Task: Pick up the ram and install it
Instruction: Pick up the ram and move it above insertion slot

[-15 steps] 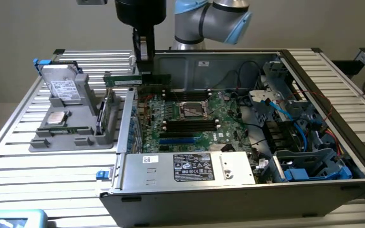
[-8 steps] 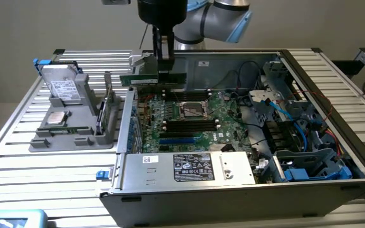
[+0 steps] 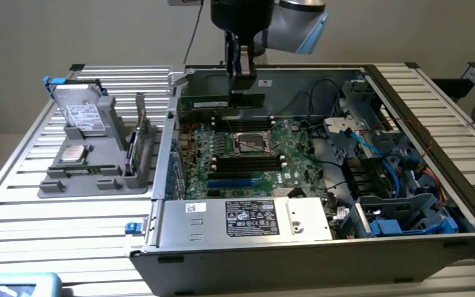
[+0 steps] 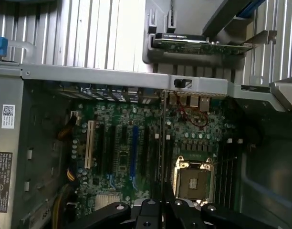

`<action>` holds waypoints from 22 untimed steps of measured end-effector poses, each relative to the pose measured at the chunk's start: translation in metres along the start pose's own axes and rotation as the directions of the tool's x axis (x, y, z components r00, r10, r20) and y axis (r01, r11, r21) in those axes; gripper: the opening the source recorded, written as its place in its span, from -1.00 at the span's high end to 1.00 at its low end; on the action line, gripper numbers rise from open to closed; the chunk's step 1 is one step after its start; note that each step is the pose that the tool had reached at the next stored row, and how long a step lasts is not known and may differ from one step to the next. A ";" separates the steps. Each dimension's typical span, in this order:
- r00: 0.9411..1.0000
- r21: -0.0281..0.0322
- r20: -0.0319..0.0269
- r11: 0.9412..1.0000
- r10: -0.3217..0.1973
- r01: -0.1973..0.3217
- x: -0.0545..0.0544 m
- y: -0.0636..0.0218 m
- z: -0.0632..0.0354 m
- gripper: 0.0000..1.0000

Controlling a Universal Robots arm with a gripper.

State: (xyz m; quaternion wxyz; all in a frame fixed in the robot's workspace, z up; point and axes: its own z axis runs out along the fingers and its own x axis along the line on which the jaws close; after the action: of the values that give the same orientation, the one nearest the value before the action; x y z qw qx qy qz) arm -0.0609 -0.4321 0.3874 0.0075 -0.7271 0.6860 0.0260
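Going by the exterior view's left, a slatted aluminium worktop (image 3: pixel 23 185) carries a grey moulded tray (image 3: pixel 97 182). In the tray a silver hard drive with a blue bracket (image 3: pixel 82 114) leans at the far end, with a small square silver chip (image 3: pixel 74 153) lying just in front of it. A larger green card with a metal bracket (image 3: pixel 141 145) (image 4: pixel 203 44) stands on edge along the tray's side, next to the computer.

Beside the tray sits an open grey metal computer case (image 3: pixel 303 260). A silver power supply box with white labels (image 3: pixel 246 218) is at its near end, and a green motherboard (image 3: pixel 291 145) lies flat inside.

The arm's black fingers (image 3: pixel 244 77) (image 4: pixel 149 210) reach down into the far part of the case, pressed together on the ram (image 3: pixel 213 102) (image 4: pixel 162 138), a thin, long green circuit-board stick. The ram is held on edge and level, over the dark memory slots on the far side of the square metal processor socket (image 3: pixel 252 143) (image 4: pixel 193 176). Its lower edge is clear of the slots.

Towards the exterior view's right, blue and black cables (image 3: pixel 370 148) run across the case to a grey drive cage with blue plastic latches.
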 end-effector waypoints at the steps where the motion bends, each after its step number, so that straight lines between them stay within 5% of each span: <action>1: 1.000 0.001 -0.001 1.000 0.000 0.000 -0.001 -0.0038 0.0006 0.73; 10: 1.000 0.004 -0.004 1.000 0.001 -0.001 -0.009 -0.0310 0.0053 0.73; 22: 0.999 0.006 -0.002 0.999 0.039 -0.039 -0.013 -0.0413 0.0158 0.73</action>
State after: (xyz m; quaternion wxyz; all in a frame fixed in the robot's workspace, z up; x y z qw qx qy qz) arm -0.0209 -0.4155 0.3713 0.0084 -0.7137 0.7001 0.0230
